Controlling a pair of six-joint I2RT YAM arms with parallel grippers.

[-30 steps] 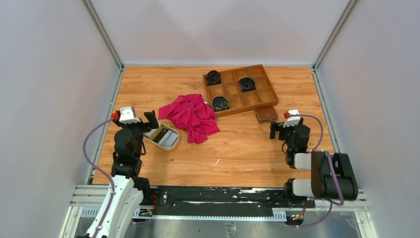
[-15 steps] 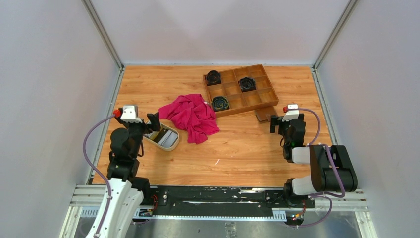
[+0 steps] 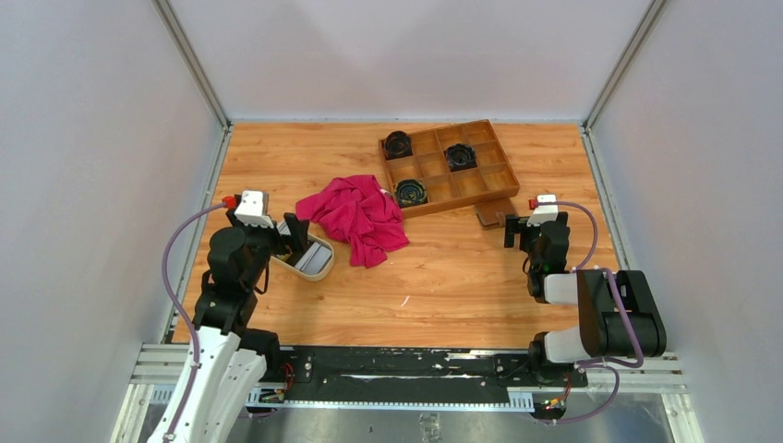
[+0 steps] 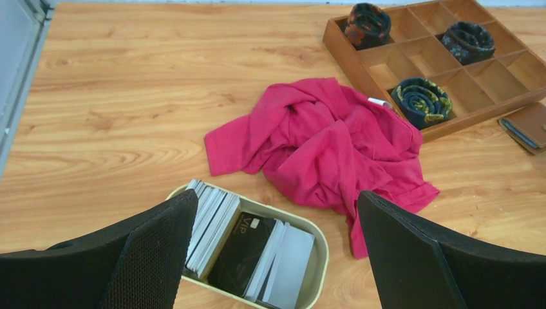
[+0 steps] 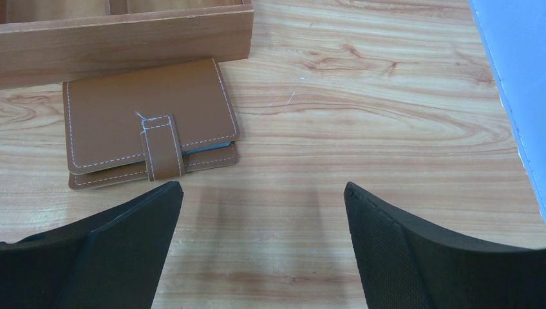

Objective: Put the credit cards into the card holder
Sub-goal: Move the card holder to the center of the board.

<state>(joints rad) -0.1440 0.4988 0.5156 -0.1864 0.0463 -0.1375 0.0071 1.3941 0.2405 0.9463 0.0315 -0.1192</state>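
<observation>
Lying beside the tray (image 3: 449, 171) are the cloth (image 4: 328, 148) and the holder (image 5: 149, 122), snapped shut under the wide-open, empty right gripper (image 5: 263, 193); closed, it would refuse cards. The cloth could snag the empty, open left gripper (image 4: 275, 212) over the dish (image 4: 320, 238), where the packed cards (image 4: 212, 225) may lift several together. One dark card reads "VIP".

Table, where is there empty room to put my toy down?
The near middle of the table is bare, between the card dish and the right gripper. The far left corner behind the red cloth is bare too. It is crowded where the cloth, dish, wooden tray and wallet sit.
</observation>
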